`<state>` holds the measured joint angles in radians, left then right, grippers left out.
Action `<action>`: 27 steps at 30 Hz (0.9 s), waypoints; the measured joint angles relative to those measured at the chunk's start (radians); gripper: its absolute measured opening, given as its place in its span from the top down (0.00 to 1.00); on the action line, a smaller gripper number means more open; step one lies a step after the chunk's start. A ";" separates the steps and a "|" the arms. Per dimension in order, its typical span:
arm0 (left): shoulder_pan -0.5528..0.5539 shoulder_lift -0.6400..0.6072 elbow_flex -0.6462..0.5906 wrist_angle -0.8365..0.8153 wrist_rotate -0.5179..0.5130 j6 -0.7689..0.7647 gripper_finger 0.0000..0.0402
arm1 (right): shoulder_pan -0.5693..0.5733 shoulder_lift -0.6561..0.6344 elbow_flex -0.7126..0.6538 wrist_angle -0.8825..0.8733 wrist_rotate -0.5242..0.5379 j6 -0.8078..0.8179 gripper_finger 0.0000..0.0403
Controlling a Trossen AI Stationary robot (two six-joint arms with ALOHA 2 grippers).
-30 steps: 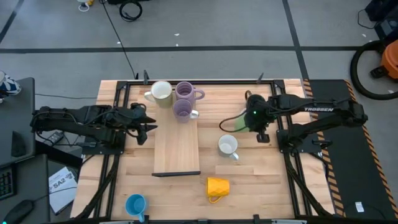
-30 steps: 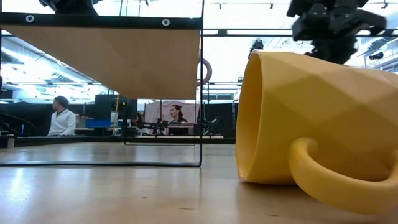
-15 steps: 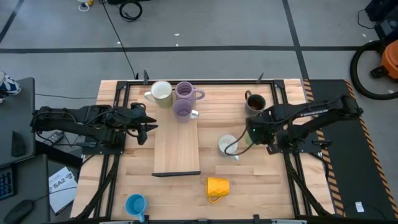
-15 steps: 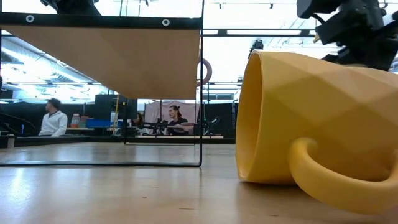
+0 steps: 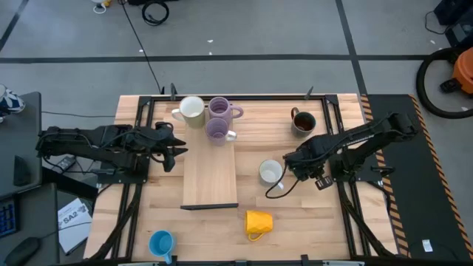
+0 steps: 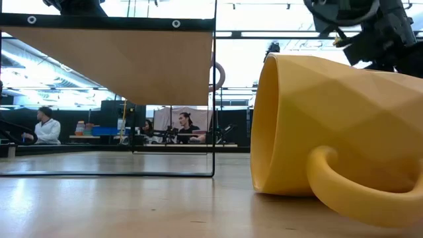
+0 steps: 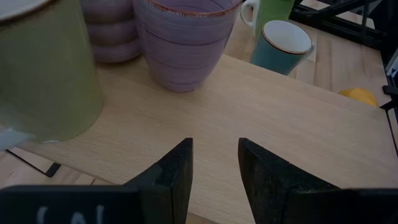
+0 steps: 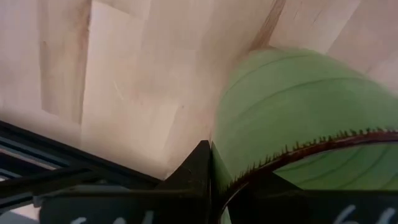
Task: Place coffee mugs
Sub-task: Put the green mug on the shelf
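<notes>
Gripping the rim of a light green ceramic mug point(image 8: 298, 124), the right gripper point(image 5: 293, 159) is hovering just beside a white handled mug point(image 5: 270, 173) on the wooden table point(image 5: 295, 214). The left gripper point(image 5: 174, 147) is waiting, fingers point(image 7: 177, 171) slightly parted, at the raised wooden board point(image 5: 210, 174).

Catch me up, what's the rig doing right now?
The right gripper has a light green mug pinched by its rim, beside the white mug at mid-table. The left gripper waits open at the wooden board's left edge. Three mugs are grouped by the board's far end. The yellow mug lies on its side, and the blue mug and dark mug stand apart.
</notes>
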<state>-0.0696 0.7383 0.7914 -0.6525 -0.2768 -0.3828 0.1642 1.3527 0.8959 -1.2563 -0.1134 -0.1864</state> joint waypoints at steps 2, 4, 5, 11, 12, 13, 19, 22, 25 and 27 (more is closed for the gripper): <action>0.000 0.000 0.000 0.000 0.000 0.000 0.67 | 0.000 0.021 0.000 -0.007 0.012 0.000 0.91; 0.000 0.000 0.000 0.000 0.000 0.000 0.66 | 0.000 0.038 0.000 -0.007 0.021 0.000 0.91; 0.000 0.000 0.000 0.000 0.000 0.000 0.66 | 0.000 0.045 0.000 -0.007 0.021 0.000 0.91; 0.000 0.000 0.000 0.000 0.000 0.000 0.66 | 0.000 0.050 0.000 -0.007 0.020 0.011 0.90; 0.000 0.000 0.000 0.000 0.000 0.000 0.66 | 0.000 0.048 0.000 -0.011 0.021 0.011 0.89; 0.000 0.000 0.000 0.000 0.000 0.000 0.67 | -0.001 0.048 0.000 -0.015 0.022 0.011 0.88; 0.000 0.001 0.000 0.000 0.000 0.000 0.66 | -0.001 0.048 0.000 -0.015 0.020 0.054 0.85; 0.000 0.001 0.000 0.000 0.000 0.000 0.66 | -0.001 0.048 0.000 -0.019 0.018 0.096 0.82; 0.000 0.001 0.000 0.000 0.000 0.000 0.66 | -0.001 0.048 0.000 -0.027 0.016 0.134 0.78; 0.000 0.001 0.000 0.000 0.000 0.000 0.67 | -0.001 0.048 0.000 -0.029 0.016 0.154 0.74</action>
<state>-0.0696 0.7394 0.7914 -0.6528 -0.2768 -0.3828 0.1631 1.4006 0.8959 -1.2855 -0.0979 -0.0324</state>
